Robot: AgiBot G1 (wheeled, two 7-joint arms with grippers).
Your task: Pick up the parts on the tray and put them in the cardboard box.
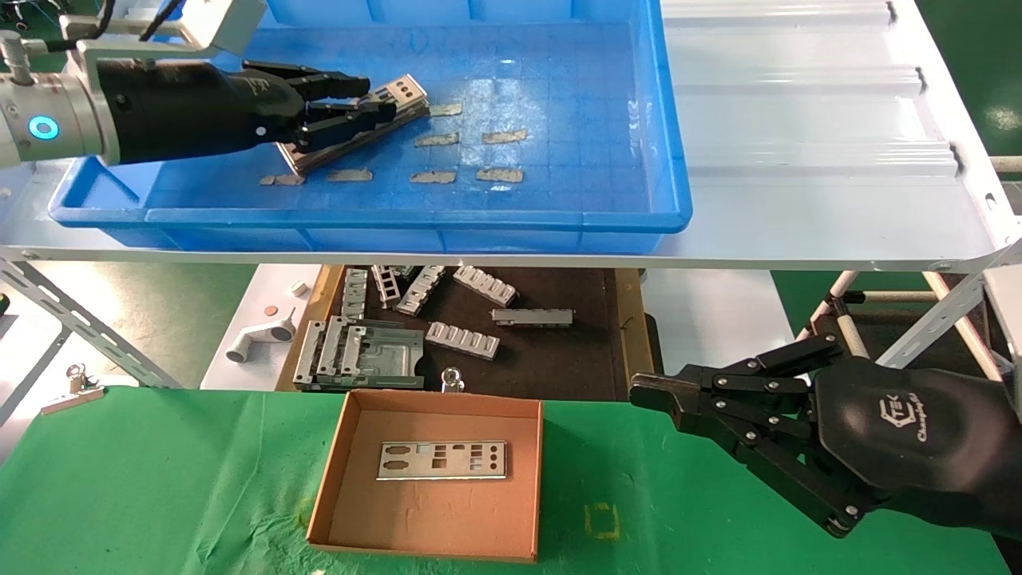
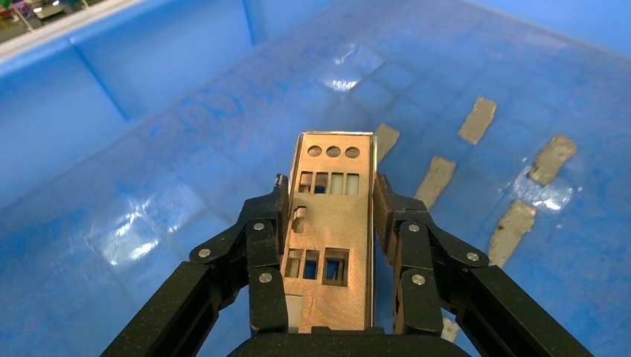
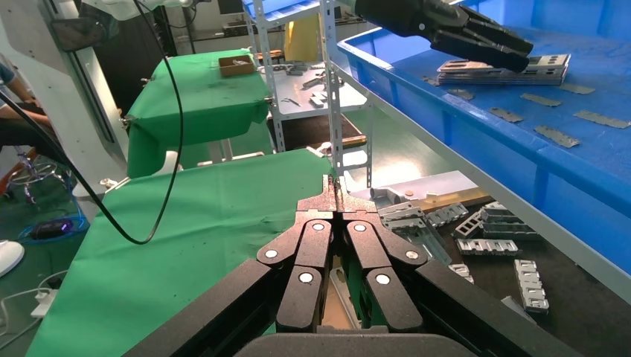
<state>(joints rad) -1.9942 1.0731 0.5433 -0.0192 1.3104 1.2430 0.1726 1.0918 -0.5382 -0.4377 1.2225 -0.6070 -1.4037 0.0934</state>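
Note:
A short stack of silver punched parts (image 1: 403,88) lies in the left part of the blue tray (image 1: 671,160). My left gripper (image 1: 371,97) reaches in from the left, low over the stack. It is shut on the top part (image 2: 331,223), one finger against each long edge. The left gripper (image 2: 331,186) holds the plate lengthwise, its round holes pointing away. Another part (image 1: 441,461) lies flat in the cardboard box (image 1: 431,519) on the green table. To the right of the box, my right gripper (image 1: 643,390) (image 3: 336,186) hovers shut and empty.
Several tan tape scraps (image 1: 503,136) dot the tray floor. The tray rests on a white shelf (image 1: 798,120). Below it, ribbed grey brackets (image 1: 463,339) lie on a dark board just behind the box. A metal clip (image 1: 72,391) sits at the table's left edge.

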